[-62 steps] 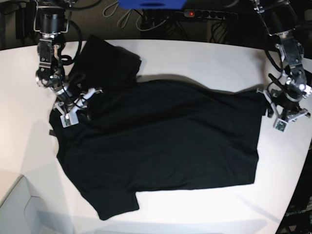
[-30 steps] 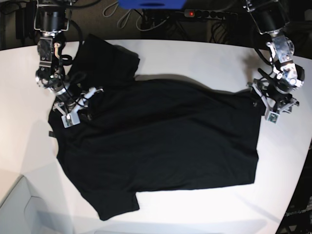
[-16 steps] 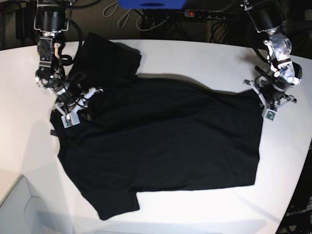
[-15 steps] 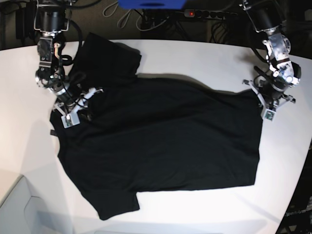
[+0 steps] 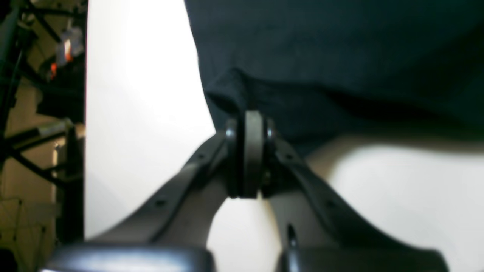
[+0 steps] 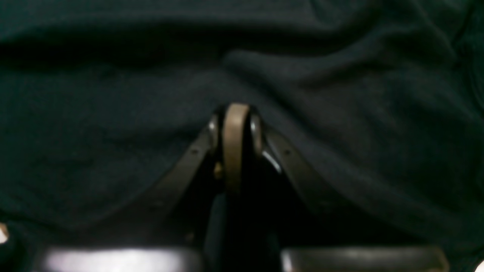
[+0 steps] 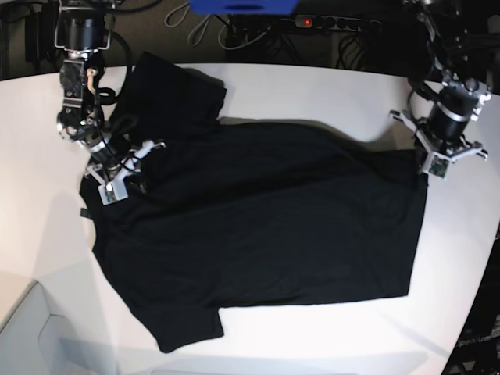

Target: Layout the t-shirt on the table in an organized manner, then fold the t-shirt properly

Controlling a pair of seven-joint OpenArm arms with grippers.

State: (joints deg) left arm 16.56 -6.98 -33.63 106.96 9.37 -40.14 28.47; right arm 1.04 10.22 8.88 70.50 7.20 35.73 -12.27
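The black t-shirt [image 7: 266, 219] lies spread over the white table [image 7: 312, 94], with one sleeve folded up at the back left and a small dark tag [image 7: 82, 212] sticking out at its left edge. My left gripper [image 7: 424, 166] is at the shirt's right upper corner. In the left wrist view that gripper [image 5: 247, 121] is shut on a pinched fold of the t-shirt [image 5: 340, 56] well above the table [image 5: 143, 94]. My right gripper [image 7: 131, 167] is at the shirt's left side. The right wrist view shows it [image 6: 234, 113] shut on the t-shirt [image 6: 113, 94], which fills that view.
A power strip with a red light [image 7: 312, 22] and cables lie behind the table's far edge, beside a blue object [image 7: 242, 6]. A white box [image 7: 31, 336] sits at the bottom left. Dark stand frames [image 5: 38, 132] rise beyond the table's edge near my left gripper.
My left gripper has shut on the shirt's right corner and moved right and back, drawing that edge outward. My right gripper has stayed shut in place.
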